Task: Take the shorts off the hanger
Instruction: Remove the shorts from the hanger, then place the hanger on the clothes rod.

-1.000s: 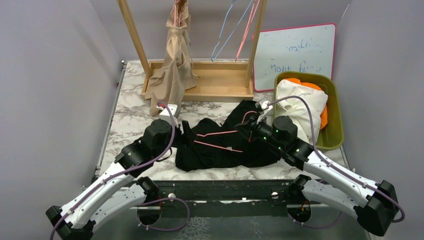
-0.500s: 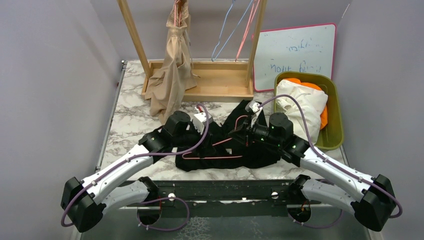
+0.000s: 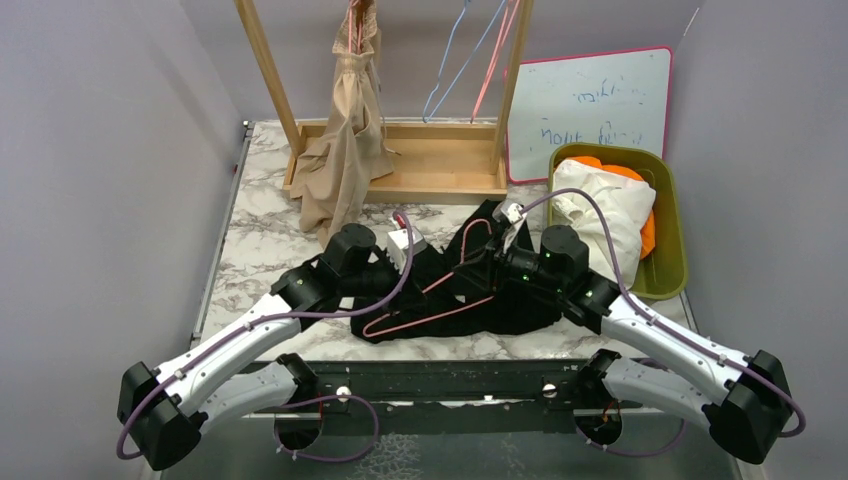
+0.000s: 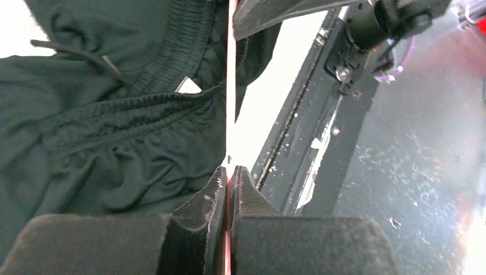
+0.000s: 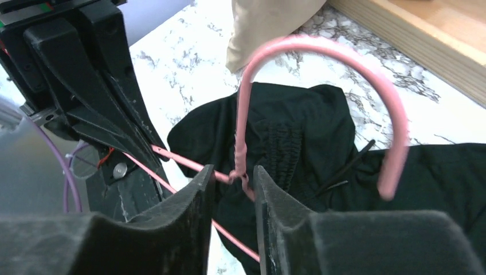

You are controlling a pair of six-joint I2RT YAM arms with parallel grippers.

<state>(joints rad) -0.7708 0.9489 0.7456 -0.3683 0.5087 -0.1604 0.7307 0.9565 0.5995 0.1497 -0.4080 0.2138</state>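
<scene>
Black shorts [image 3: 500, 305] with a gathered elastic waistband lay crumpled by the near edge of the marbled table [image 3: 270, 240]. Left gripper [image 4: 229, 173] pinched the thin pink wire hanger [image 5: 321, 46]. Right gripper [image 5: 232, 172] fingers stood slightly apart around its twisted neck. Whiteboard [image 3: 590, 100] scrawl was unreadable.

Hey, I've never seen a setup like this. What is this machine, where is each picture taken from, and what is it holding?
These are two robot arms bolted at the near edge of a marble table. The wide picture looks down from above and behind them. The other two come from small cameras on the wrists, so each shows that arm's own fingers.

Black shorts lie on the table with a pink wire hanger. The left gripper is pinched shut on the hanger's wire. The right gripper has its fingers apart, one on each side of the hanger's neck.

Behind, tan shorts hang on a wooden rack. A green bin holds cream shorts and orange shorts.
</scene>
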